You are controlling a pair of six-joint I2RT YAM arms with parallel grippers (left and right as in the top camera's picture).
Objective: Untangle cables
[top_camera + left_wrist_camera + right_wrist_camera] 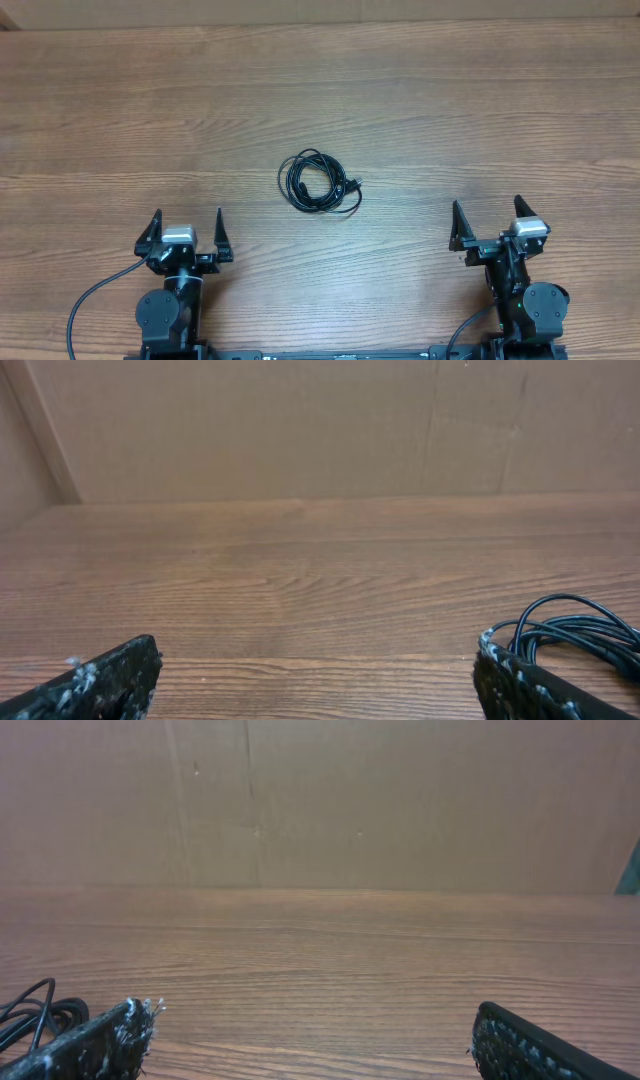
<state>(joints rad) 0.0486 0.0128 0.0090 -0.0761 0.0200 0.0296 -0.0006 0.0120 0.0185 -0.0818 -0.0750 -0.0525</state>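
Looking down from the overhead camera, we find the left gripper (188, 216) spread wide, its two fingers well apart, with nothing held between them. The right gripper (486, 205) stands equally wide and also holds nothing. Both point away from the arm bases across the wooden table (450, 100).

The cables (320, 182) lie flat on the table as one loose black coil. We cannot tell how many cords make up the coil. It sits ahead of the left gripper and off to its right, and ahead of the right gripper and off to its left (roughly midway between the two tools). It is well apart from both and touches neither. A small plug end (355, 183) sticks out on the side of the coil facing the right gripper.

In the left wrist view, the coil shows at the lower right, partly hidden behind that gripper's right-hand finger. In the right wrist view, only a few loops show at the lower left edge, beside the left-hand finger. A cardboard wall (400, 800) rises beyond the far edge of the table.
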